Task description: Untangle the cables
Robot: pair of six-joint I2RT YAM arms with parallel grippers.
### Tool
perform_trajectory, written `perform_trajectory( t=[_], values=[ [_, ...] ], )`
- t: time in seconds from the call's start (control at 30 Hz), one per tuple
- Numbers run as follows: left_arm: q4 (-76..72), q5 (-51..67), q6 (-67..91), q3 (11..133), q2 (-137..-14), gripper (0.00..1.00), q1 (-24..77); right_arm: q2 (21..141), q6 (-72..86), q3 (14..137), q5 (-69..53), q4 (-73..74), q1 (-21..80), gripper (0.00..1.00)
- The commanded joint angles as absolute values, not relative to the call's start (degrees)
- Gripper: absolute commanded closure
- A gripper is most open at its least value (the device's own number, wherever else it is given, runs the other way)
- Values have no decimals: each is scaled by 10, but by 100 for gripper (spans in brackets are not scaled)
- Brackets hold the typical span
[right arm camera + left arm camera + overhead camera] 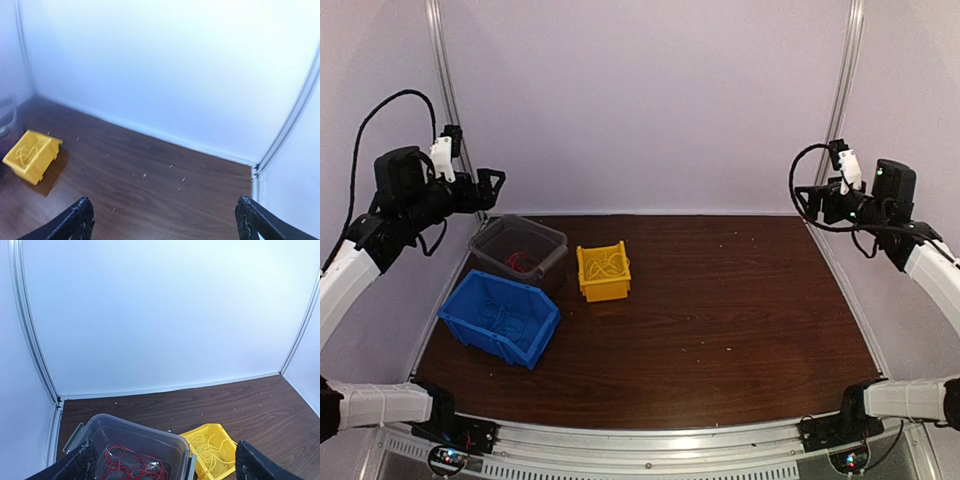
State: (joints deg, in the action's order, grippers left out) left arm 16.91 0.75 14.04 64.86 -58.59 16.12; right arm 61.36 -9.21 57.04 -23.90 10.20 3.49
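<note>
The cables lie sorted by colour in three bins at the table's left. Red cables (523,262) sit in a grey bin (552,240), yellow cables (606,266) in a yellow bin (603,292), blue cables (510,320) in a blue bin (535,340). The left wrist view shows the red cables (131,464) in the grey bin (145,429) and the yellow cables (207,450). My left gripper (492,182) (165,467) is open and empty, raised above the grey bin. My right gripper (806,196) (165,222) is open and empty, raised at the back right.
The dark wooden table (740,300) has small pale specks on it. White walls and metal frame posts (445,70) close in the back and sides. The yellow bin also shows at the far left of the right wrist view (31,156).
</note>
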Motion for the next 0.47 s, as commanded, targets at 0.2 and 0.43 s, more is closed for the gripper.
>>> perform_trajectory(
  t=[0.2, 0.43],
  values=[
    [38, 28, 89, 537, -584, 2, 159, 575, -16, 542, -69, -6, 35, 0],
    [-29, 9, 82, 455, -526, 2, 159, 587, -19, 543, -87, -5, 34, 0]
  ],
)
